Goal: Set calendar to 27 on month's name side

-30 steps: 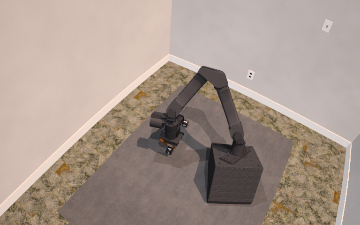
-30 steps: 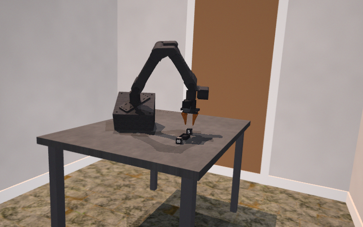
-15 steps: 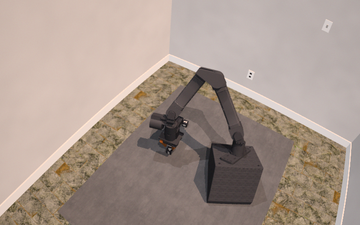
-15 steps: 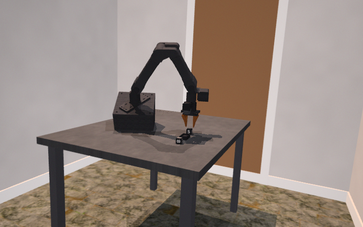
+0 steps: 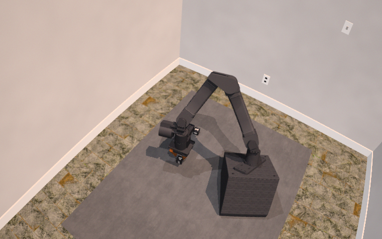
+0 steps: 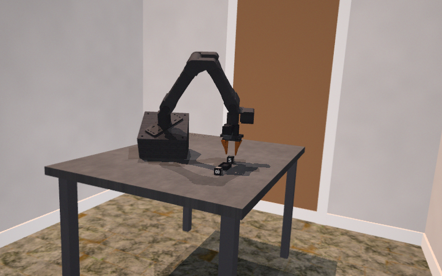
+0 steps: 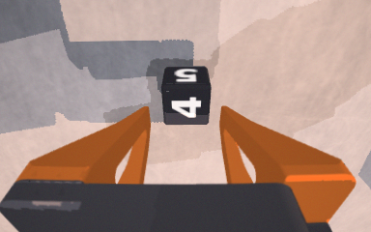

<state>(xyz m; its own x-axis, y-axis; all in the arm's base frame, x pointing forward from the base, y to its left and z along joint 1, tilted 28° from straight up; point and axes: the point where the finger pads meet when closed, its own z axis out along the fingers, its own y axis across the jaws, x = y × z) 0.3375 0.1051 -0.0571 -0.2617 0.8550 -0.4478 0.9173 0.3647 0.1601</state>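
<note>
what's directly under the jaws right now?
The cube showing 4 and 5 sits on the table below the open gripper, untouched. In the top view the arm covers most of the tray; the second cube lies beside it.

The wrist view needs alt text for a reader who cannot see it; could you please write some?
A black cube with white digits, 4 on the face towards the camera and 5 on an adjoining face, sits on the table just beyond the open orange gripper. The two fingers point at it, one to each side, holding nothing. Grey shadows cross the pale surface.
</note>
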